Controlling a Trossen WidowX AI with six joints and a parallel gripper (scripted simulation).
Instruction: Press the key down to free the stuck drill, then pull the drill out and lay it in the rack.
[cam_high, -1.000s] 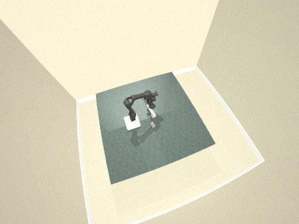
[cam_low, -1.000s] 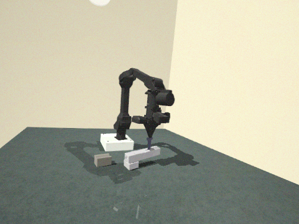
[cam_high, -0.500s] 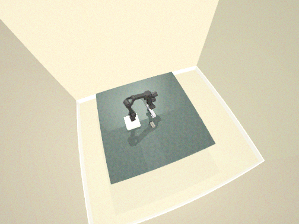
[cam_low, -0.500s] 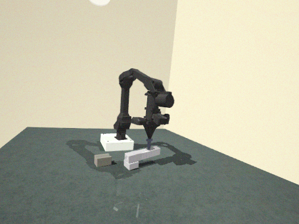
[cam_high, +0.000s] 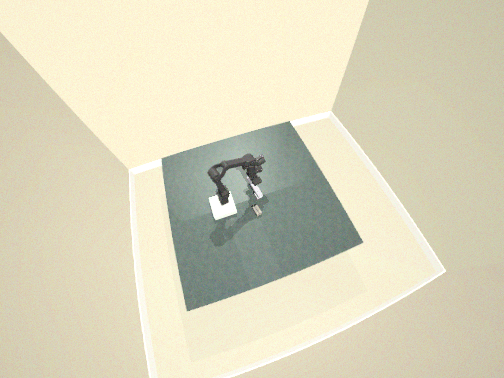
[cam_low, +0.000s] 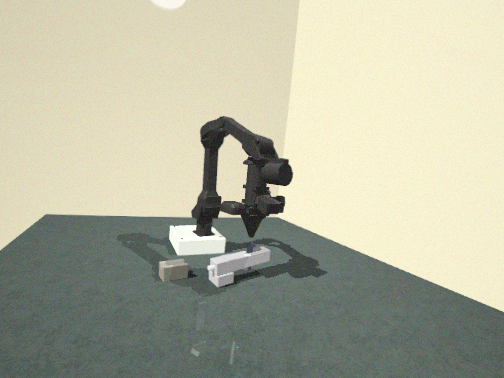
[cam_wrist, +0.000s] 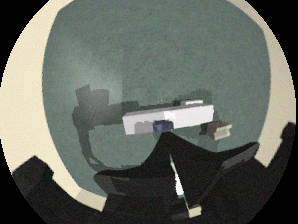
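Note:
A long pale block (cam_high: 257, 191) (cam_low: 235, 262) (cam_wrist: 192, 116) stands on a short foot (cam_low: 222, 279). A dark blue piece (cam_low: 250, 247) (cam_wrist: 163, 126), seemingly the key, stands upright through it; a short stub shows above the top face and some below. A small pale knob (cam_low: 211, 268) juts from the block's end, perhaps the drill; its rest is hidden. The grooved beige rack (cam_high: 256, 210) (cam_low: 173, 270) (cam_wrist: 221, 130) lies beyond that end. My gripper (cam_low: 251, 235) (cam_wrist: 165, 135) is shut and empty, pointing down just above the blue stub, with a small gap.
The arm's white base (cam_high: 218, 212) (cam_low: 200, 245) stands behind the block and rack in the exterior view. The dark green table top (cam_high: 280, 250) (cam_low: 350, 320) carries them all, with the arm's shadow across it.

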